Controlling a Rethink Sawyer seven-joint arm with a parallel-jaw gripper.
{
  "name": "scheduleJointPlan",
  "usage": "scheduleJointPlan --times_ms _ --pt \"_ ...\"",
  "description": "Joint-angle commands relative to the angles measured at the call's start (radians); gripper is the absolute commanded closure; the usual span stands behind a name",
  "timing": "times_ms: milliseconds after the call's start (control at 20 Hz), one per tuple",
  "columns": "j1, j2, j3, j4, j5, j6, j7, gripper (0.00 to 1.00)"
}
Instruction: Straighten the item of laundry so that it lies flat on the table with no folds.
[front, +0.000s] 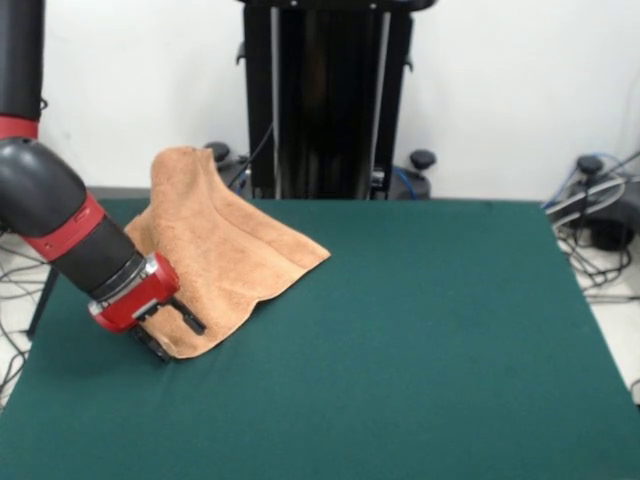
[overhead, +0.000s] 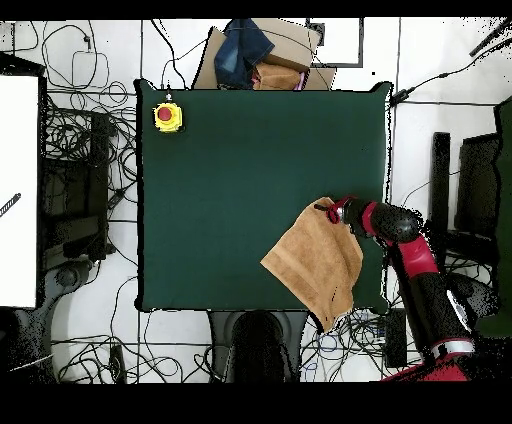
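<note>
The item of laundry, an orange-tan towel (front: 215, 250), lies rumpled at the far left of the green table (front: 420, 340). Its far part rises in a peak above the table's far edge, and a ridge runs down to its right corner. In the overhead view the towel (overhead: 315, 262) sits at the table's (overhead: 230, 200) lower right, with one corner past the edge on the robot's side. My gripper (front: 168, 336) is low on the table at the towel's near corner, touching it. In the overhead view it (overhead: 328, 209) is at the towel's top corner.
A yellow box with a red button (overhead: 167, 117) sits on the table's corner farthest from the towel. My black pedestal (front: 325, 100) stands behind the far edge. Cardboard and dark cloth (overhead: 255, 55) lie on the floor beyond the table, and cables (front: 600, 240) run around it.
</note>
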Motion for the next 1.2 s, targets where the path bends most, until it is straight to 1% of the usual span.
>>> scheduleJointPlan --times_ms 50,200,350,600,650,1000,1200 --pt "0.019 0.107 -0.080 0.016 -0.081 -0.099 -0.015 0.00" --pt "0.036 0.095 -0.100 0.011 -0.081 -0.098 0.020 0.00" --pt "0.025 0.105 -0.089 0.013 -0.078 -0.105 0.004 0.00" --pt "0.019 0.106 -0.089 0.020 -0.080 -0.129 0.014 0.00" --pt "0.020 0.104 -0.089 0.022 -0.081 -0.138 0.017 1.00" --pt "0.013 0.110 -0.087 0.026 -0.072 -0.150 0.012 1.00" --pt "-0.008 0.114 -0.072 0.042 -0.085 -0.206 0.010 1.00"
